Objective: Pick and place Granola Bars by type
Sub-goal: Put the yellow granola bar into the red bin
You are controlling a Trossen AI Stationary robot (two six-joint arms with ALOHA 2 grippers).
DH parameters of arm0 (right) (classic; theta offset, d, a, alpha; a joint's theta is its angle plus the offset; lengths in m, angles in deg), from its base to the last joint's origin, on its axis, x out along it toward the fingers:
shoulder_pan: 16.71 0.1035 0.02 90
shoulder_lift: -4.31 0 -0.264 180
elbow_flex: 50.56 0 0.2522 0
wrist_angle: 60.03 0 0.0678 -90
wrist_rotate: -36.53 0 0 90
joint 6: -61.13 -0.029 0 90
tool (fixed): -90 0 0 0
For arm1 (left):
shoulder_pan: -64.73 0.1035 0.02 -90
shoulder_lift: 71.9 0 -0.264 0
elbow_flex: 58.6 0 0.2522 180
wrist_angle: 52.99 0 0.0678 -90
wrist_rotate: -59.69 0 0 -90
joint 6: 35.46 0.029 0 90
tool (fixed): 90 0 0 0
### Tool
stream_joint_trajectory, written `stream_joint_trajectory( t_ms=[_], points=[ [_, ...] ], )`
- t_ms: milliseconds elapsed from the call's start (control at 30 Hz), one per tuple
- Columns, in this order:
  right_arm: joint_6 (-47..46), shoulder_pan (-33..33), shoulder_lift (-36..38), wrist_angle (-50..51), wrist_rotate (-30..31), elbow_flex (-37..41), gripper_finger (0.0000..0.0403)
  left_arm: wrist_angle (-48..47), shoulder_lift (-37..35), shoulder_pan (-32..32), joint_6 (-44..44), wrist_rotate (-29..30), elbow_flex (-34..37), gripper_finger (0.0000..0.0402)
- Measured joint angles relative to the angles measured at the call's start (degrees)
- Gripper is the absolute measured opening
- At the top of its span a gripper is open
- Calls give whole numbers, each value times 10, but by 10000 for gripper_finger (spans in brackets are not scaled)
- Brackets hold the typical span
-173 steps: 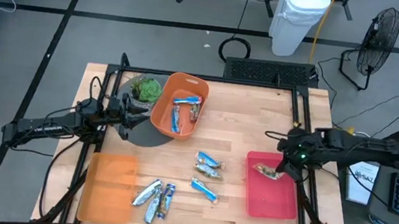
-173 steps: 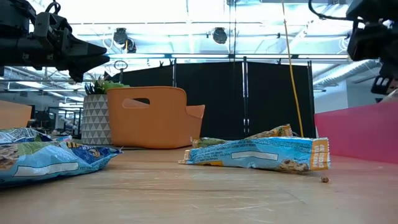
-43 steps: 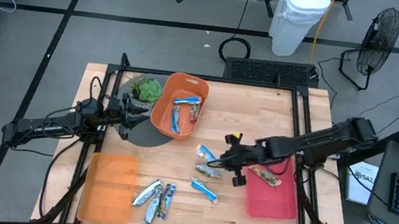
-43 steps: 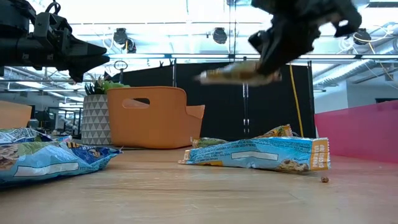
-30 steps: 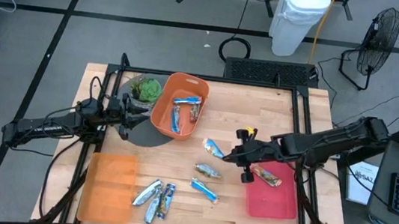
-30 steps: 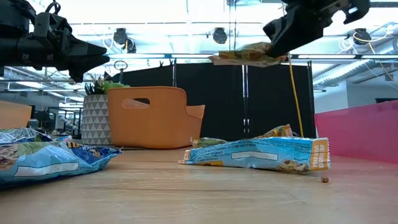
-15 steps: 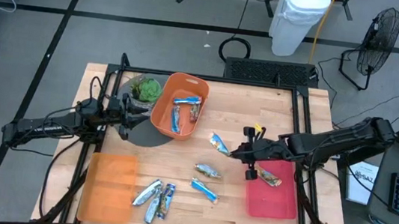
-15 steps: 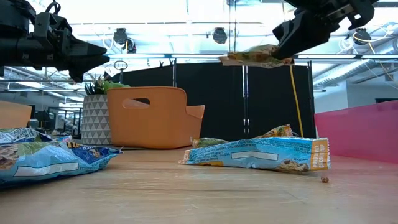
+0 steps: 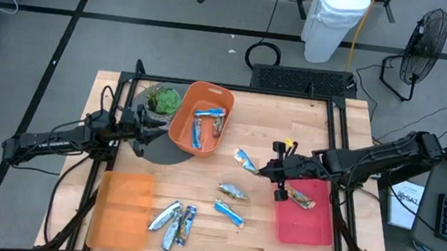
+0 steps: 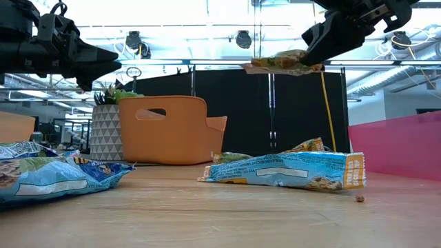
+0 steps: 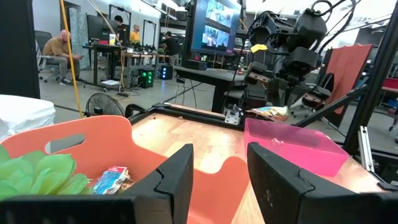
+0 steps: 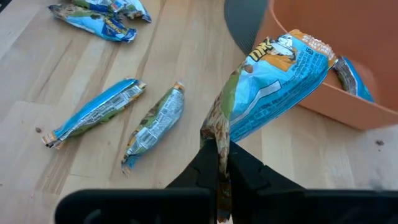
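My right gripper (image 9: 264,171) hovers over the table's middle right, shut on a bright blue granola bar (image 9: 245,160) that is seen high in the low view (image 10: 282,62). Two more blue bars (image 9: 233,192) lie flat on the wood below it. Several bars (image 9: 176,219) lie near the near edge. Others rest inside the orange bin (image 9: 207,124), and one brownish bar (image 9: 300,198) lies in the pink tray. My left gripper (image 11: 221,177) waits open beside the bin and the potted plant (image 9: 161,100). My right gripper pinches the blue bar by its crimped end (image 12: 217,134) between the two fingers. The fingers slant down from the table's right side. The bar is lifted clear and sticks out past the fingertips toward the left, about level (image 10: 279,63).
The orange bin (image 9: 180,125) stands at the far left on a dark round mat (image 9: 161,151). A flat orange tray (image 9: 121,211) sits at the near left and a pink tray (image 9: 301,223) at the near right. Bare wood lies toward the far right. People sit in the room beyond.
My right gripper, still shut on the blue bar, has drifted a little toward the table's right and far side, then held still. The bar has stayed lifted clear and about level.
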Motion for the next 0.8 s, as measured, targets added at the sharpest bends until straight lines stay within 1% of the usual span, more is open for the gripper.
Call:
stream_joint_trajectory(
  t_ms=[133,233,433,567,800],
  points=[
    [-12,-11,32,2,2,25,5,0,0,0,0,0,0,154],
    [-29,-20,73,-5,5,59,5,0,0,0,0,0,0,154],
    [-40,-25,184,-43,34,121,5,0,0,0,0,0,0,154],
    [-40,-24,266,-66,34,155,5,0,0,0,0,0,0,154],
    [-49,-24,392,-68,34,194,5,0,0,0,0,0,0,154]
  ],
)
